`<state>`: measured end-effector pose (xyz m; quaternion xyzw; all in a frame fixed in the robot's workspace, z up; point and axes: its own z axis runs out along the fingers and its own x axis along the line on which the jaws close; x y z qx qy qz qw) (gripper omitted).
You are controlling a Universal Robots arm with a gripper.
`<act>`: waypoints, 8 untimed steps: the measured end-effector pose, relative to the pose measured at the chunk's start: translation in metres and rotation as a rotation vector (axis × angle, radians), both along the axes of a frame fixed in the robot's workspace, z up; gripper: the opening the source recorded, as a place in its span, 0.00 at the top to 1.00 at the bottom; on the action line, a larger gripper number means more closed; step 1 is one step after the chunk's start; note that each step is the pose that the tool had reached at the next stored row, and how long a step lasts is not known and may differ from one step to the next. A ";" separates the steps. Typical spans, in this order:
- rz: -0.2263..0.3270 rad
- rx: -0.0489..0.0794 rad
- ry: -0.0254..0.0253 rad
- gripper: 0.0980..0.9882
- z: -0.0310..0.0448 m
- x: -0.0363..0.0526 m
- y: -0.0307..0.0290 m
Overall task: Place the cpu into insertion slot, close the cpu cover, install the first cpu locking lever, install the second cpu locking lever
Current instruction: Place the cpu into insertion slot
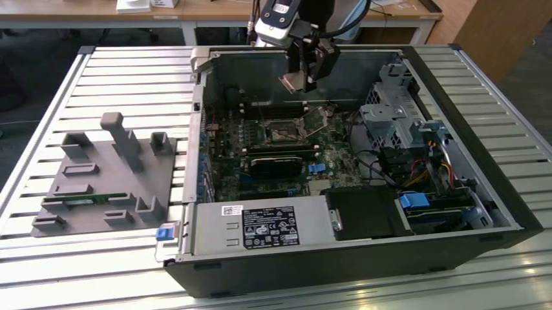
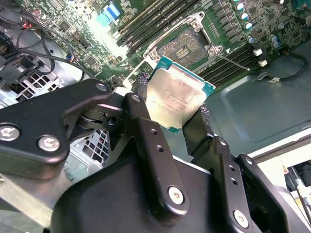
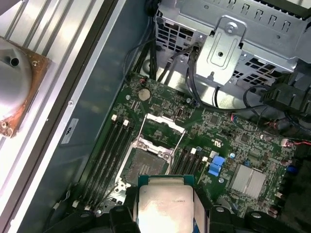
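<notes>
– Black fingers (image 2: pixel 146 121): state?
– Closed on opposite edges of the cpu (image 2: pixel 176 97), held clear above the open insertion slot (image 2: pixel 187 48) on the motherboard (image 3: pixel 218 126).
– Failure risk?
– Tilt or offset at seating would likely bend slot contacts; a slack grip drops the cpu.

- Reaching down from the upper edge of the exterior view, arm (image 1: pixel 278 18) ending in the gripper (image 1: pixel 300 79) aimed downward.
- Hovering in mid-air with the wrist tipped slightly toward the exterior view's left.
- Pressing the two black fingers (image 2: pixel 142 114) against opposite edges of the cpu (image 2: pixel 176 94), one finger on each side.
- Pinching the cpu by the fingertips alone, leaving its metal top uncovered in both wrist views.
- Showing both finger linkages drawn inward, jaws narrowed to the cpu's width.
</notes>
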<state>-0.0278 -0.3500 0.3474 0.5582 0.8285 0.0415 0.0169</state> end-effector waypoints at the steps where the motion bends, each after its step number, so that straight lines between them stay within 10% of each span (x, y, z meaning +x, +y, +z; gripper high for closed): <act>1: -0.002 0.000 0.0000 0.50 -0.0002 0.0000 0.0000; 8: -0.015 0.000 0.0000 0.50 -0.0010 0.0000 0.0000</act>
